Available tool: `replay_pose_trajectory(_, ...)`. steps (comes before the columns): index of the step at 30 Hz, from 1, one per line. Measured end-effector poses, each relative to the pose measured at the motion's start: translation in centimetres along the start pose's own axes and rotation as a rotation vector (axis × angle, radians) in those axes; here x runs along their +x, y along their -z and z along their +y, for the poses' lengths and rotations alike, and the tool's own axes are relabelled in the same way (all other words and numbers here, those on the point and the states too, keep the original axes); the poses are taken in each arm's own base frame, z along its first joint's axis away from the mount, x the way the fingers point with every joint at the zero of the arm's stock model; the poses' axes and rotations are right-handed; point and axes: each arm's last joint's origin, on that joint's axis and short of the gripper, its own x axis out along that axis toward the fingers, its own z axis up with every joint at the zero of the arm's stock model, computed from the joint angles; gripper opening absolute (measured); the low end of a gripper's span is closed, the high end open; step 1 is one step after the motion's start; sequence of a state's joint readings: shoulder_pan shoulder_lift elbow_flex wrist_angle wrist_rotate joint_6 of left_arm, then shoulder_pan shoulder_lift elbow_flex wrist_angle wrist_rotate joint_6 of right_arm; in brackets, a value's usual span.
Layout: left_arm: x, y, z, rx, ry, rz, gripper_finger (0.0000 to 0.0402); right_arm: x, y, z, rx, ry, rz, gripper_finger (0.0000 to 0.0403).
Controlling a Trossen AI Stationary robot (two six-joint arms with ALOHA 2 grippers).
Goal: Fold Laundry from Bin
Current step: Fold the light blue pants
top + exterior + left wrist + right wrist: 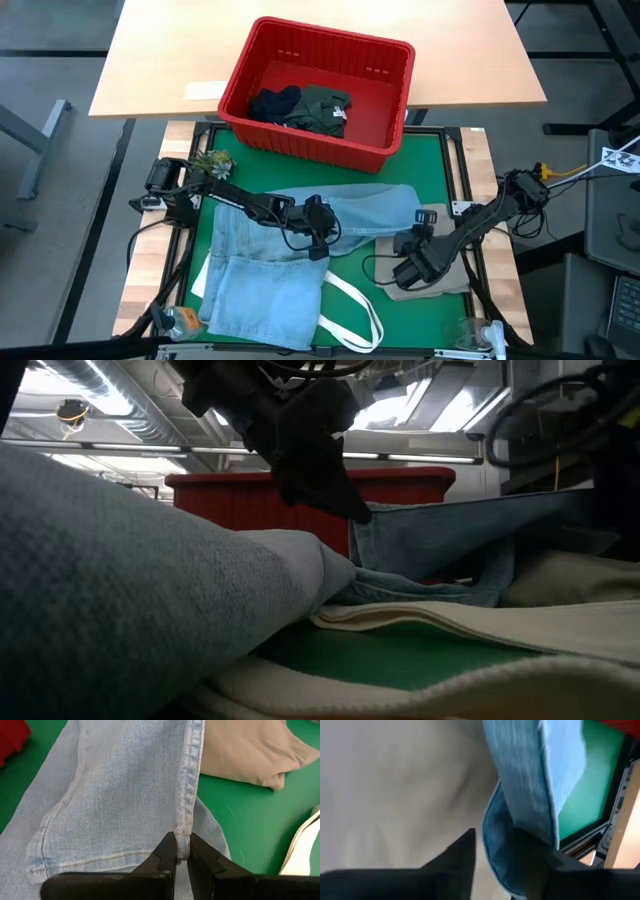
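Jeans (pixel 300 250), light blue denim, lie spread on the green worktop (pixel 440 175) just in front of the red bin (pixel 318 90), one leg running right toward the beige cloth (pixel 440 265).

Handling, judged: denim is soft but heavy for cloth. It will drape and sag between two hold points, and the stitched seams are the stiffest, least slippery places to pinch. Hems and side seams look like the best holds; a pinch on a flat single layer could slide out.

Left claw (pixel 182 851): narrow, pinched on the side seam of the jeans at the hem corner, seen clearly in the left wrist view. In the high view it sits mid-worktop over the denim.

Right claw (pixel 495 855): fingers astride a folded denim edge, with beige cloth directly under it. They have not yet bitten down. In the high view it sits at the right end of the leg, over the beige cloth.

Surroundings: the beige cloth lies beneath the right end of the jeans and may come up with them if the claw takes both layers. A white tote bag (pixel 350 310) with loose straps lies under the jeans, the straps sticking out at the lower right; the straps could snag. Dark olive shirt (pixel 325 108) and navy shorts (pixel 272 103) are in the bin, clear of the work.
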State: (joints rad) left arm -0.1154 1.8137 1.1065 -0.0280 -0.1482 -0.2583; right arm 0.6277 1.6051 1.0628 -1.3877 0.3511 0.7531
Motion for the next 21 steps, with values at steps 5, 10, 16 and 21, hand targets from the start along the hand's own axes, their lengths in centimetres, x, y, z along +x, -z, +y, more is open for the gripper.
replay_pose_trajectory(5, 0.00, 0.00, 0.00, 0.000, -0.001, 0.000, 0.0023, 0.51, 0.34, 0.08, -0.007, -0.011, 0.041, 0.0019)
replay_pose_trajectory(10, 0.00, -0.01, 0.00, 0.000, -0.001, 0.000, 0.0023, 0.52, 0.36, 0.07, -0.008, -0.010, 0.043, 0.0033)
replay_pose_trajectory(16, 0.01, 0.00, 0.00, 0.000, -0.002, 0.000, 0.0023, 0.52, 0.49, 0.06, -0.011, -0.022, 0.069, 0.0052)
replay_pose_trajectory(21, 0.00, -0.05, 0.09, 0.008, -0.032, -0.008, 0.0023, 0.51, 0.59, 0.14, -0.012, -0.053, 0.101, 0.0039)
